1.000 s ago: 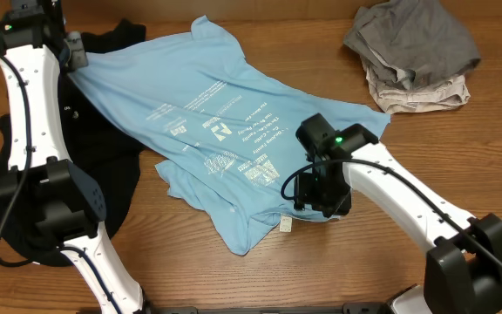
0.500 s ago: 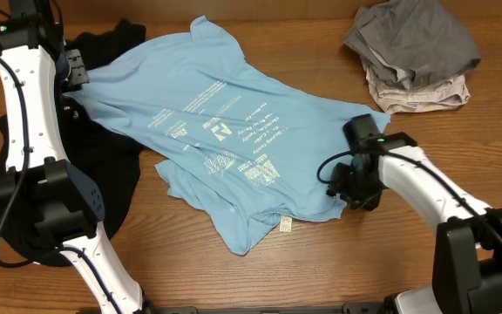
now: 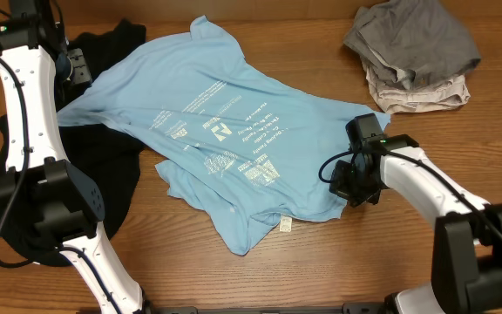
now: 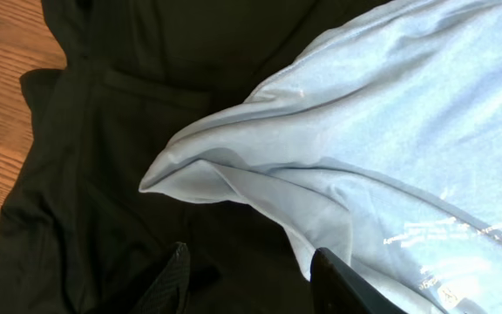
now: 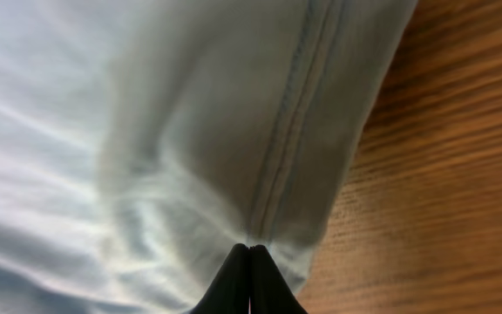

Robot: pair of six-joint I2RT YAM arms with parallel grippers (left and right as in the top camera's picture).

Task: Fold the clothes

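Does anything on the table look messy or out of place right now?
Yes. The blue T-shirt lies askew and rumpled, its near edge bunched up, one corner draped over the black shirt at the left. The grey and beige pile sits crumpled at the far right. Nothing looks spilled or torn.

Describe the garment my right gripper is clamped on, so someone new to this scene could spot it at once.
On the wooden table, look to the middle, between the black shirt at left and the grey-and-beige pile at the far right. The sky-blue T-shirt lies rumpled there, the right gripper shut on its hem. It alone is blue with white printed lettering.
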